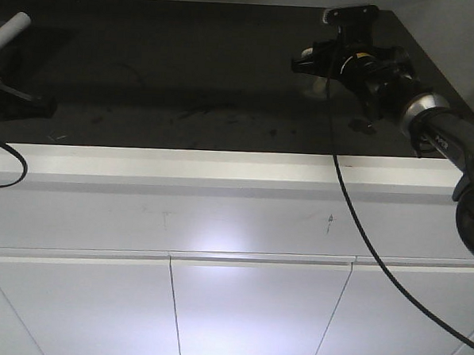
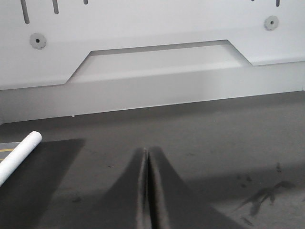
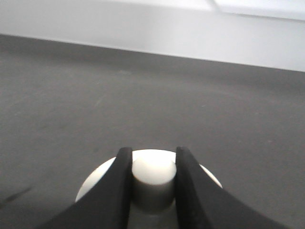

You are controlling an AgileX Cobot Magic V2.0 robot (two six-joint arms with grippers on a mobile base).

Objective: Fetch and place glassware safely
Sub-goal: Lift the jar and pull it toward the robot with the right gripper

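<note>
Dark countertop (image 1: 187,63) meets a white wall (image 3: 143,28); right gripper (image 3: 153,157) clamps the lid knob of the jar (image 3: 97,181), left gripper (image 2: 147,160) sits pinched together near a white tube (image 2: 21,152).

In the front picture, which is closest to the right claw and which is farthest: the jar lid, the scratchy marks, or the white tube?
1. Jar lid: its knob sits between the right gripper's fingers.
2. Scratchy marks: in the middle of the dark counter, to the gripper's left in the picture.
3. White tube: at the far left edge, farthest away.
</note>
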